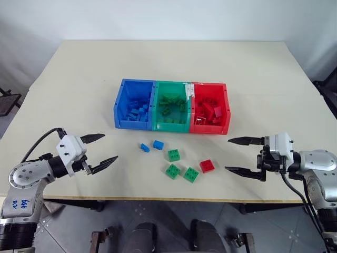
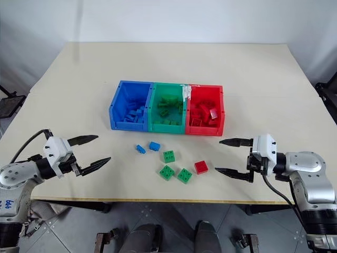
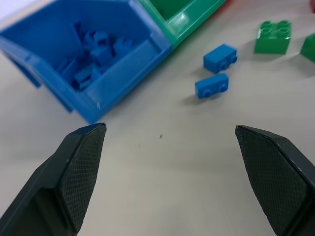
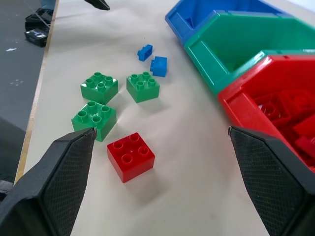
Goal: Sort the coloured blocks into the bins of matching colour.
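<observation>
Three joined bins stand mid-table: blue bin (image 1: 131,125), green bin (image 1: 169,127), red bin (image 1: 209,129), each holding bricks of its own colour. In front of them lie loose blocks: two small blue ones (image 1: 145,147) (image 1: 158,144), three green ones (image 1: 174,155) (image 1: 172,171) (image 1: 190,174) and one red one (image 1: 207,166). My left gripper (image 1: 110,147) hovers open, left of the blocks, pointing toward them. To their right my right gripper (image 1: 227,154) hangs open, facing the red block (image 4: 130,156). Neither holds anything.
The blocks lie near the table's front edge (image 1: 158,199). Bare beige tabletop stretches behind and beside the bins. Dark gear stands on the floor at the far left (image 1: 8,100) and far right (image 1: 329,89).
</observation>
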Robot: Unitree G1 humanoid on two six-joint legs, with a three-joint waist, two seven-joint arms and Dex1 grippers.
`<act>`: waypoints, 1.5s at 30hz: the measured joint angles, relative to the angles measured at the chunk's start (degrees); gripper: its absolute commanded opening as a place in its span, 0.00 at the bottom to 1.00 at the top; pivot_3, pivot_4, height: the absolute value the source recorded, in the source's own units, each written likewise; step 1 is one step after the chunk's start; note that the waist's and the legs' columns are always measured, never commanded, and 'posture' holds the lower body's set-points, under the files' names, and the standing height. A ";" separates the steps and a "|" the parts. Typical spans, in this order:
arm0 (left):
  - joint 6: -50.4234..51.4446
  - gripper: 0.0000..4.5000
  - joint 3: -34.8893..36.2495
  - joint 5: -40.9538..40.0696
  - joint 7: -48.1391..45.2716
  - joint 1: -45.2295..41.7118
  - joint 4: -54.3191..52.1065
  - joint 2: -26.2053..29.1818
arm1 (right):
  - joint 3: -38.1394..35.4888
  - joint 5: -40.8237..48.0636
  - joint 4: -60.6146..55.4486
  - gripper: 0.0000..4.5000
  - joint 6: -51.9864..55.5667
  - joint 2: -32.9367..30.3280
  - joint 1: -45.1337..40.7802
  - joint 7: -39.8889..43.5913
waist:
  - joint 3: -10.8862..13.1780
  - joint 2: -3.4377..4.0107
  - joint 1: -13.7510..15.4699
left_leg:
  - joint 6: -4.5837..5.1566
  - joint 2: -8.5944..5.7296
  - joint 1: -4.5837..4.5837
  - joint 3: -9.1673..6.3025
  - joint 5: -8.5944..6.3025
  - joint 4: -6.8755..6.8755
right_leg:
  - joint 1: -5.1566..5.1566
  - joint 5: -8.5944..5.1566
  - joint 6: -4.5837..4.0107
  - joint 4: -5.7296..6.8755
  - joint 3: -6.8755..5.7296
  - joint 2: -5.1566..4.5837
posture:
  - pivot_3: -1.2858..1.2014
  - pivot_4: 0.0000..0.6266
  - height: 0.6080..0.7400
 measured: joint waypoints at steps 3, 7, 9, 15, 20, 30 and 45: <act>1.72 0.99 -0.22 -0.70 -1.15 -0.04 -0.23 0.40 | -0.25 -0.20 0.10 1.00 -0.78 0.00 0.66 0.09 | 0.00 0.00 0.00 | 0.00 0.00 0.00 0.00 0.00 0.00 | 0.00 0.00 0.00 0.01 -0.01 0.00 | 0.52 0.24 1.00; 7.40 0.99 -2.21 -4.12 -3.58 0.10 -3.18 0.40 | -2.80 -0.31 0.81 1.00 -1.62 -0.91 3.71 0.35 | 0.00 0.00 0.43 | 0.01 0.03 -0.04 -0.01 -0.01 0.01 | 0.02 0.00 0.00 0.01 -0.02 -0.02 | 0.52 0.24 1.00; 10.46 0.99 -4.21 -6.03 -4.73 -0.10 -6.73 0.34 | -5.36 -0.37 3.44 1.00 -2.30 -3.19 6.16 1.42 | 0.00 0.00 0.96 | 0.09 0.05 -0.04 0.00 -0.06 0.05 | 0.03 0.01 0.02 0.01 0.00 -0.07 | 0.52 0.24 1.00; 12.18 0.99 -11.89 -5.86 -5.71 -3.38 -13.65 -2.18 | -6.50 -3.25 11.52 1.00 -5.64 -6.59 4.72 5.40 | 0.00 0.00 0.73 | 0.08 -0.01 0.04 0.51 -0.06 0.11 | 0.07 0.02 0.04 -0.01 0.02 0.03 | 0.52 0.24 1.00; 10.58 0.99 -15.60 -3.80 -5.48 -4.10 -14.17 -3.91 | 0.97 -7.13 13.18 1.00 -5.93 -5.12 -4.22 6.70 | 0.00 0.01 -0.49 | -0.02 0.07 0.06 0.57 -0.03 0.07 | -0.03 0.00 -0.01 0.04 0.01 0.09 | 0.52 0.24 1.00; 6.71 0.99 -7.16 -3.54 -6.31 6.40 -11.93 -0.91 | 16.89 -14.98 11.32 1.00 -2.11 0.78 -15.90 8.03 | 0.00 0.00 0.21 | 0.06 0.14 -0.01 0.30 -0.08 0.12 | -0.01 0.00 0.00 0.00 0.00 -0.06 | 0.52 0.24 1.00; 8.05 1.00 -5.17 -6.17 -4.11 9.80 -18.77 -2.36 | 19.28 -17.94 14.12 0.31 -4.41 2.86 -15.58 7.85 | 0.00 0.00 -0.02 | 0.04 0.05 -0.01 0.10 -0.13 0.12 | -0.02 0.00 0.00 -0.01 -0.01 -0.02 | 0.52 0.24 1.00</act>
